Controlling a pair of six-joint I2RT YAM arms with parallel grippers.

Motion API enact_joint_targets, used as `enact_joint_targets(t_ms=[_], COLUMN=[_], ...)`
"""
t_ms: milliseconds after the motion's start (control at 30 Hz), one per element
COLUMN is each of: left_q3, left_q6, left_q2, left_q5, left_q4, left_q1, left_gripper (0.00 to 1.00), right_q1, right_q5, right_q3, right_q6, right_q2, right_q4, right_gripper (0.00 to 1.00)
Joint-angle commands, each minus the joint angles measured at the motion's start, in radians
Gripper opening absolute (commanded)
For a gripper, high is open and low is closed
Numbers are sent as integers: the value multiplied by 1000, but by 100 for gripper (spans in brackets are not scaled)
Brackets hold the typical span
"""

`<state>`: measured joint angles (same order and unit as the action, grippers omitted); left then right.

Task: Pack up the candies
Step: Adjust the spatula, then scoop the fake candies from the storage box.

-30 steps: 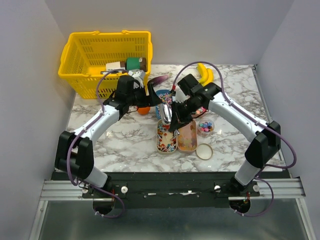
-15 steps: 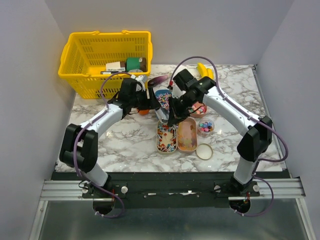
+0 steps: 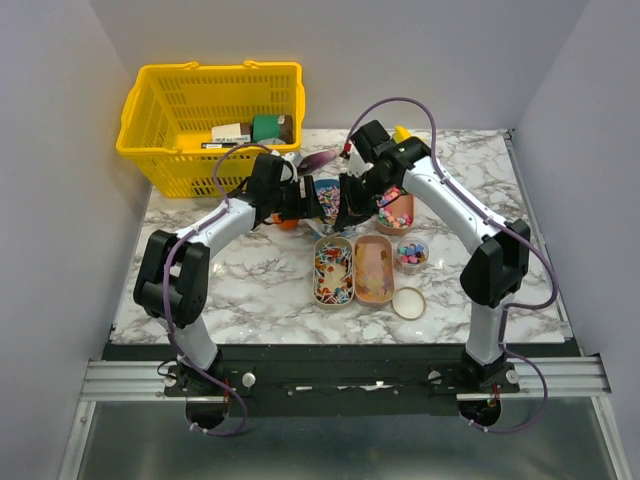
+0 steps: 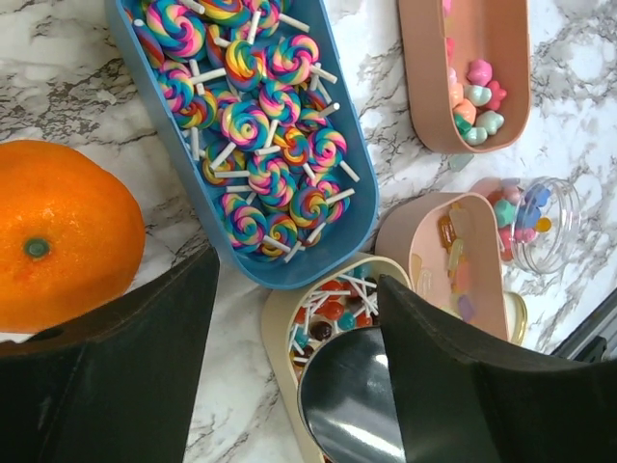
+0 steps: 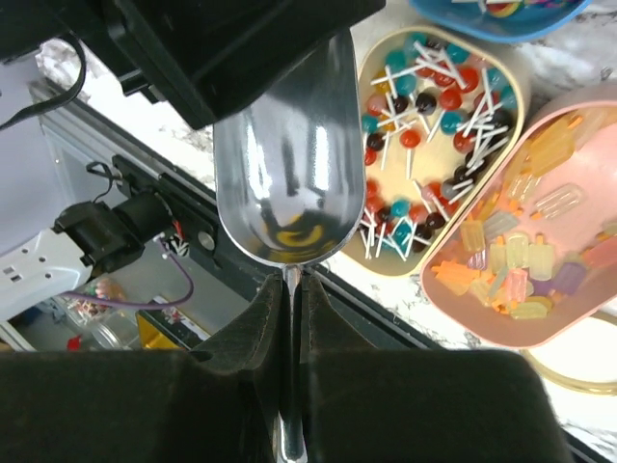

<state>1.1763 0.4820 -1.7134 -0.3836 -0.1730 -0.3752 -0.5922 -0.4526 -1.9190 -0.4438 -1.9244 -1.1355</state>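
Right gripper (image 5: 289,309), pinching the scoop (image 5: 289,164) by its handle, is swinging up-frame off the cream tray (image 5: 522,96); lollipops (image 4: 260,125) are lying just past its lip. Left gripper (image 4: 297,280), spread, is hovering nearer.

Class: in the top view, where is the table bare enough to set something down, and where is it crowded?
Bare: front-left, between the left arm and the cream tray; also the table's back-right corner beyond the right arm. Crowded: the centre, round the pink tray, jar, lid, orange and scoop.
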Motion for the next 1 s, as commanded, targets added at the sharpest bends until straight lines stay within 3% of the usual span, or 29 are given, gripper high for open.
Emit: enact_joint_targets(t_ms=[0, 133, 300, 500, 733, 967], left_q3=[71, 118, 158, 123, 85, 37], left_q6=[-11, -11, -11, 21, 40, 15], left_q2=[-25, -29, -72, -101, -98, -35], left_q5=[69, 198, 203, 150, 137, 241], left_q4=[-72, -105, -109, -95, -94, -88], left_q1=[-13, -8, -5, -7, -10, -54], left_gripper=[85, 92, 93, 85, 74, 71], right_q1=[15, 29, 48, 51, 52, 52], right_q5=[14, 96, 161, 180, 196, 184], right_q3=[-32, 17, -37, -152, -152, -129], right_q6=[30, 45, 69, 71, 62, 60], right_q2=[-51, -64, -93, -199, -217, -222], right_q4=[-16, -70, -84, -112, -106, -93], right_gripper=[1, 1, 1, 1, 1, 1])
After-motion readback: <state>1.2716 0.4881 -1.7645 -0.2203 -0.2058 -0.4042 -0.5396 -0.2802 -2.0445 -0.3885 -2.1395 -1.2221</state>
